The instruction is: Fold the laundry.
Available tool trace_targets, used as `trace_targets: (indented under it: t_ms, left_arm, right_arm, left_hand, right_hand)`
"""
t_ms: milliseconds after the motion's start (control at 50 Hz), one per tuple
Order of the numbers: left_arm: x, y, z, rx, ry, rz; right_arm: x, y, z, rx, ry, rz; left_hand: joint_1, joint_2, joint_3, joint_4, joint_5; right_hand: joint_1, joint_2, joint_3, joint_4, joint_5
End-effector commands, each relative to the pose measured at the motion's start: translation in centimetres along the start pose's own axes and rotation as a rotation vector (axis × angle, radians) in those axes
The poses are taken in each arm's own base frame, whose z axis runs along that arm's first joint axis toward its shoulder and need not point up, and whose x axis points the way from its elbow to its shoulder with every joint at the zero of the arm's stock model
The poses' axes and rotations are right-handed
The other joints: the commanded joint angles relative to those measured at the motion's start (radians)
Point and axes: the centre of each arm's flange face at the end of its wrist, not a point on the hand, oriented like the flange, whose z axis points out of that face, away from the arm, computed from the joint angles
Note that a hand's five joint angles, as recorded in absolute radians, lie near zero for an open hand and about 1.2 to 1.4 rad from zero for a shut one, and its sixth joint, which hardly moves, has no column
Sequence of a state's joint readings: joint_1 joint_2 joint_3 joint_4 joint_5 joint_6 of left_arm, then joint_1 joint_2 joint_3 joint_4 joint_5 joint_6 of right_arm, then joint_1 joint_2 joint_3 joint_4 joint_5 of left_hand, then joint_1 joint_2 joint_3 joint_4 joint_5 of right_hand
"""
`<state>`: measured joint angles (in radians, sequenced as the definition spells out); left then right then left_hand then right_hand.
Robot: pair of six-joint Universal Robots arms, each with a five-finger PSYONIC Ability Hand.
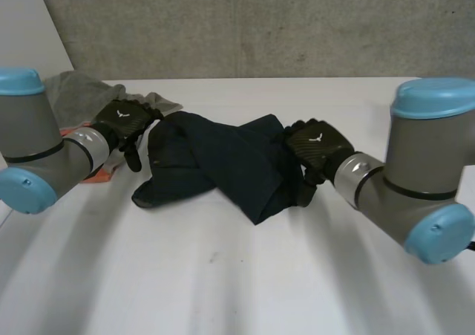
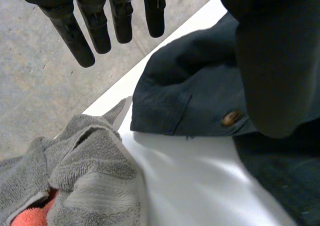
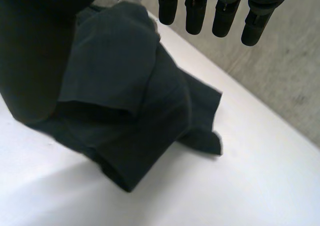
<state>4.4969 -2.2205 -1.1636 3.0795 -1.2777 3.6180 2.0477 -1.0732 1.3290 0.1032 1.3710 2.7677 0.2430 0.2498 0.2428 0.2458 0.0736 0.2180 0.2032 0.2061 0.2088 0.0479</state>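
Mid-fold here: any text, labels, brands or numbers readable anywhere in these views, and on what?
No words or numbers can be read.
Left hand: small white emblem on its back, no letters.
Right hand: same white emblem, no letters.
Dark garment: a brown button, too small to show any marking.

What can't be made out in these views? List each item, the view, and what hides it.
Orange cloth: left wrist view, mostly under the grey towel and cut off by the edge.
Dark garment: head view, bunched, so its type is unclear.
Part of the garment: both wrist views, behind the thumbs of the left hand and right hand.
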Motion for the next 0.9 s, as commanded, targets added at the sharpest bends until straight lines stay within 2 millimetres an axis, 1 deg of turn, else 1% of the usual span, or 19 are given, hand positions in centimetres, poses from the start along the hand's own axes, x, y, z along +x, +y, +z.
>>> trace_targets:
  t_ms: [20, 100, 120, 180, 200, 240, 280, 340, 360, 400, 500, 580, 660, 780, 880, 900]
  left_arm:
    - [0.4, -1.6, -3.2, -0.087, 0.0, -0.019]
    - [-0.2, -0.1, -4.2, -0.214, -0.034, -0.072]
    - [-0.4, 0.5, -4.5, -0.253, -0.046, -0.096]
    - [-0.5, 1.5, -4.8, -0.293, -0.046, -0.119]
    - [-0.7, 2.2, -4.8, -0.311, -0.046, -0.129]
    - [-0.8, 2.7, -4.8, -0.322, -0.044, -0.137]
    - [-0.9, 3.2, -4.8, -0.323, -0.032, -0.149]
    - [-0.6, 3.8, -4.7, -0.307, 0.003, -0.154]
    - [-0.4, 4.0, -4.4, -0.293, 0.019, -0.152]
    - [-0.2, 4.2, -4.2, -0.283, 0.031, -0.15]
    - [0.7, 4.5, -3.7, -0.273, 0.056, -0.147]
    - [2.2, 4.8, -3.0, -0.281, 0.09, -0.129]
    - [3.3, 5.1, -2.7, -0.292, 0.114, -0.119]
    - [4.0, 4.6, -2.0, -0.259, 0.122, -0.102]
    - [4.6, 4.7, -1.3, -0.245, 0.123, -0.084]
    - [4.8, 4.9, -1.1, -0.246, 0.119, -0.08]
  right_arm:
    - [-1.3, 1.5, 1.2, -0.099, -0.005, 0.141]
    - [-1.4, 1.6, 1.3, -0.097, -0.026, 0.145]
    - [-1.5, 1.7, 1.3, -0.098, -0.028, 0.14]
    - [-1.5, 1.7, 1.2, -0.098, -0.028, 0.13]
    - [-1.5, 1.7, 1.2, -0.098, -0.029, 0.126]
    - [-1.5, 1.6, 1.2, -0.097, -0.028, 0.122]
    - [-1.6, 1.7, 1.2, -0.101, -0.031, 0.119]
    - [-1.6, 1.8, 1.2, -0.102, -0.032, 0.118]
    - [-1.6, 1.8, 1.3, -0.103, -0.032, 0.116]
    - [-1.7, 1.9, 1.3, -0.106, -0.035, 0.115]
    - [-1.9, 2.0, 1.3, -0.108, -0.039, 0.106]
    - [-1.9, 1.9, 1.2, -0.106, -0.036, 0.102]
    - [-1.8, 1.9, 1.2, -0.105, -0.033, 0.103]
    - [-1.7, 1.8, 1.2, -0.101, -0.034, 0.103]
    - [-1.6, 1.7, 1.1, -0.101, -0.034, 0.104]
    - [-1.7, 1.8, 1.2, -0.103, -0.034, 0.104]
  left_hand:
    - [0.19, 0.183, 0.19, 0.187, 0.185]
    - [0.375, 0.368, 0.375, 0.372, 0.37]
    - [0.46, 0.453, 0.46, 0.457, 0.455]
    - [0.551, 0.545, 0.552, 0.549, 0.546]
    - [0.63, 0.623, 0.63, 0.627, 0.625]
    - [0.672, 0.665, 0.672, 0.669, 0.667]
    - [0.652, 0.645, 0.652, 0.649, 0.647]
    - [0.532, 0.525, 0.532, 0.529, 0.526]
    - [0.4, 0.394, 0.401, 0.398, 0.395]
    - [0.265, 0.258, 0.265, 0.262, 0.26]
    - [0.188, 0.181, 0.188, 0.185, 0.183]
    - [0.193, 0.187, 0.194, 0.191, 0.188]
    - [0.22, 0.213, 0.22, 0.217, 0.215]
    - [0.22, 0.213, 0.22, 0.217, 0.215]
    - [0.317, 0.31, 0.317, 0.314, 0.312]
    - [0.419, 0.412, 0.419, 0.416, 0.413]
  right_hand:
    - [-0.043, -0.029, -0.032, -0.034, -0.048]
    - [-0.043, -0.029, -0.032, -0.034, -0.048]
    - [-0.043, -0.029, -0.032, -0.034, -0.048]
    - [-0.043, -0.029, -0.032, -0.034, -0.048]
    - [-0.043, -0.029, -0.032, -0.034, -0.048]
    - [-0.043, -0.029, -0.032, -0.034, -0.048]
    - [-0.043, -0.029, -0.032, -0.034, -0.048]
    - [-0.043, -0.029, -0.032, -0.034, -0.048]
    - [-0.043, -0.029, -0.032, -0.034, -0.048]
    - [-0.043, -0.029, -0.032, -0.034, -0.048]
    - [-0.043, -0.029, -0.032, -0.034, -0.048]
    - [-0.043, -0.029, -0.032, -0.034, -0.048]
    - [-0.043, -0.029, -0.032, -0.034, -0.048]
    - [-0.043, -0.029, -0.032, -0.034, -0.048]
    - [-0.043, -0.029, -0.032, -0.034, -0.048]
    - [-0.043, -0.029, -0.032, -0.034, -0.048]
